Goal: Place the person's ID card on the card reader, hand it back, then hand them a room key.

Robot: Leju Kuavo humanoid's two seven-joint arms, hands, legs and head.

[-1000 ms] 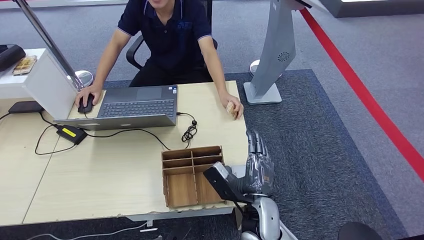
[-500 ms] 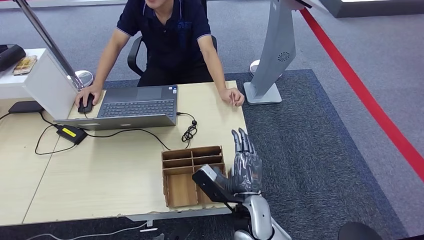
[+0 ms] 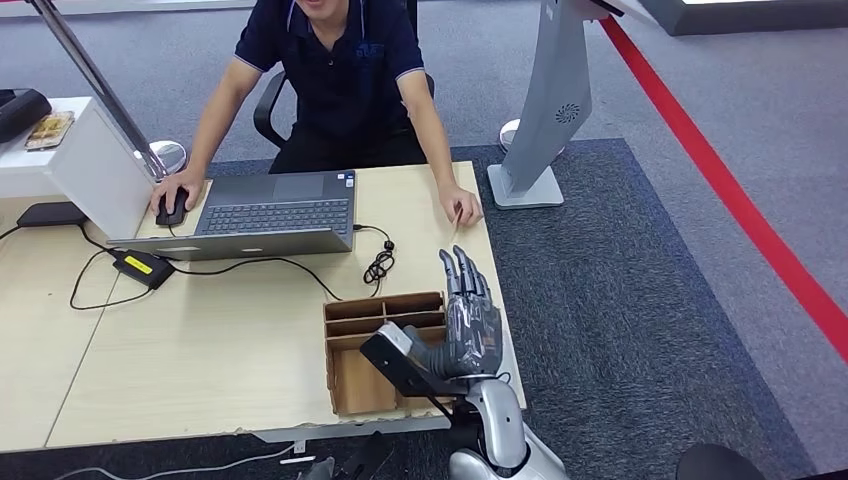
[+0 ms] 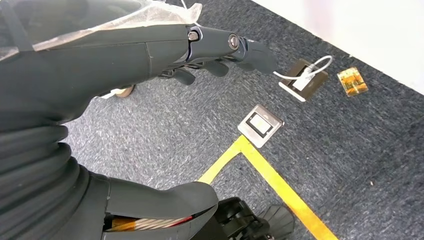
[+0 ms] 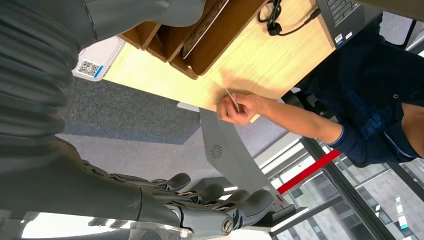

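A person in a dark polo shirt [image 3: 345, 70] sits across the wooden table [image 3: 200, 340]. Their hand [image 3: 462, 205] rests at the table's far right edge, pinching a thin card [image 3: 458, 218] held edge-on, also seen as the card [image 5: 231, 99] in the right wrist view. My right hand [image 3: 465, 318] hovers open, fingers straight and pointing toward that card, just right of a wooden compartment box [image 3: 370, 345]. A white device with a QR label [image 5: 97, 62] lies beside the box at the table's edge. My left hand [image 4: 200, 47] hangs over the carpet, holding nothing, fingers loosely extended.
A laptop [image 3: 275, 212], a mouse [image 3: 170, 208] under the person's other hand, a coiled cable [image 3: 378, 265] and a power brick [image 3: 140, 266] occupy the far side. A grey kiosk stand [image 3: 545, 110] rises right of the table. A white box [image 3: 95, 165] stands far left.
My right hand has moved left and forward, from beside the table's edge to over it next to the box. The person's hand has turned the card on edge.
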